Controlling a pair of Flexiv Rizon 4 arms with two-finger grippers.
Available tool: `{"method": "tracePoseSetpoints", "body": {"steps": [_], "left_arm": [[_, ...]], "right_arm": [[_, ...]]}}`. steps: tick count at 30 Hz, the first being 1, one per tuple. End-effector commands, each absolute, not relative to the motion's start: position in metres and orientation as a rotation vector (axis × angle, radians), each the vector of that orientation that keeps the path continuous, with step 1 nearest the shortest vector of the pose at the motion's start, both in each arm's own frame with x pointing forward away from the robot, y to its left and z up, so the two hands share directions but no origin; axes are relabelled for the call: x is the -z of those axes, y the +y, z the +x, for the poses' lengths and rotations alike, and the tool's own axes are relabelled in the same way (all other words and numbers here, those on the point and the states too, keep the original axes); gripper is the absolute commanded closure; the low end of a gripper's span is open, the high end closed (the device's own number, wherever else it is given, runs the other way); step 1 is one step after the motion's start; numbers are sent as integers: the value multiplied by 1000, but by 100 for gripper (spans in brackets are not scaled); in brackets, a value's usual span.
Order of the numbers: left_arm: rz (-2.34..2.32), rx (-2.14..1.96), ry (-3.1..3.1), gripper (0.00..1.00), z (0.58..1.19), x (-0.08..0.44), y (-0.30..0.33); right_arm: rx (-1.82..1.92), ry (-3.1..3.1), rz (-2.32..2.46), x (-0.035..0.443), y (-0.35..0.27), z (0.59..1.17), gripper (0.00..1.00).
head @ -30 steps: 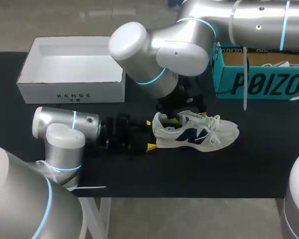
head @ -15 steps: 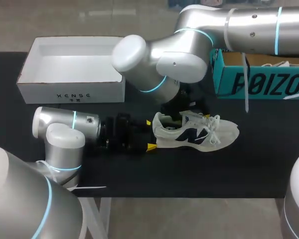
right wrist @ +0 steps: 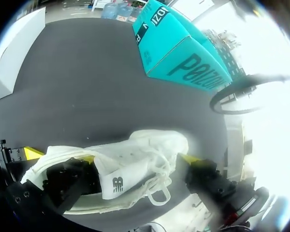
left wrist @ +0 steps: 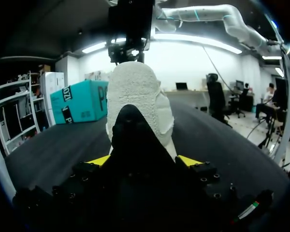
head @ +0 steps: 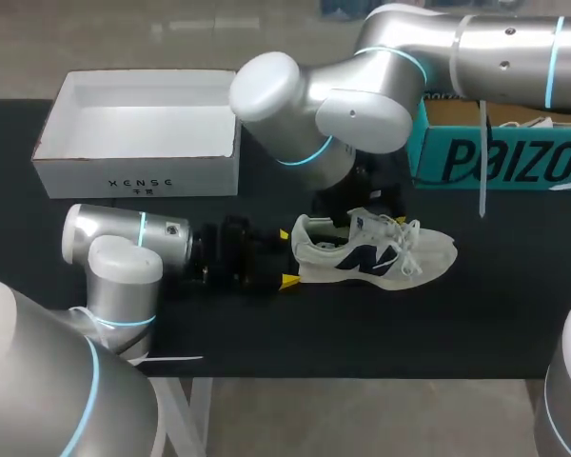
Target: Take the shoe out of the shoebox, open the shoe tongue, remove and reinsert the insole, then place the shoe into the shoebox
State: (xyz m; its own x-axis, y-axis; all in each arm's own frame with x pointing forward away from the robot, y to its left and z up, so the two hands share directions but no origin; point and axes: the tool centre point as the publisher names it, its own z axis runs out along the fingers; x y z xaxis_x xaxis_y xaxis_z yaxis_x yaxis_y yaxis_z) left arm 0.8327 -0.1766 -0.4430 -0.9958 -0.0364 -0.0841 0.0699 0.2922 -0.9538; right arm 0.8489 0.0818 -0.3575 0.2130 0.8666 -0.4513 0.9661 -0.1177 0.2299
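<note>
Shoe (head: 376, 252) is out of the box, standing upright on the black table (head: 476, 324), heel toward the left arm and toe pointing right. It hasn't shifted over the last second. Left gripper (head: 285, 257) hasn't moved either. In its wrist view a yellow tip sits against each side of the heel, so it reads as clamped on the shoe and acting as the anchor. What changed is the right arm. Its elbow and forearm have slid to the right and a bit away from me, while the wrist stays over the shoe's opening. Right gripper (right wrist: 137, 166) is spread wide, with one finger down by the collar opening and the other past the laces. The tongue (head: 366, 224) sits between them but isn't pinched, as far as I can tell. My read is that this is a re-angle of the wrist around the tongue, not a retreat, so we're in the tongue-opening step or just going for the insole. No insole is visible outside the shoe, so that step looks still to do. Teal shoebox (head: 495, 157) stands at the far right, well apart from the shoe. White box (head: 133, 176) sits far left, behind the left arm.
</note>
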Motion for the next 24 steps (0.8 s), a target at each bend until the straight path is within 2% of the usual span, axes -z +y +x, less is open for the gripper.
{"method": "tracePoseSetpoints", "body": {"steps": [1, 2, 4, 5, 6, 7, 24], "left_arm": [[31, 1813, 2454, 100, 832, 444, -178], [31, 1813, 2454, 100, 832, 444, -178], [31, 1813, 2454, 100, 832, 444, -178], [31, 1813, 2454, 100, 832, 444, -178], [31, 1813, 2454, 100, 832, 444, -178], [31, 1813, 2454, 100, 832, 444, -178], [31, 1813, 2454, 100, 832, 444, -178]], "right_arm": [[257, 1701, 2030, 353, 75, 845, 33], [252, 1701, 2036, 353, 74, 845, 51], [240, 1707, 2055, 352, 72, 844, 75], [238, 1708, 2058, 352, 71, 844, 81], [236, 1709, 2063, 352, 70, 843, 95], [232, 1715, 2070, 352, 70, 843, 100], [143, 1616, 2217, 323, 18, 833, 100]]}}
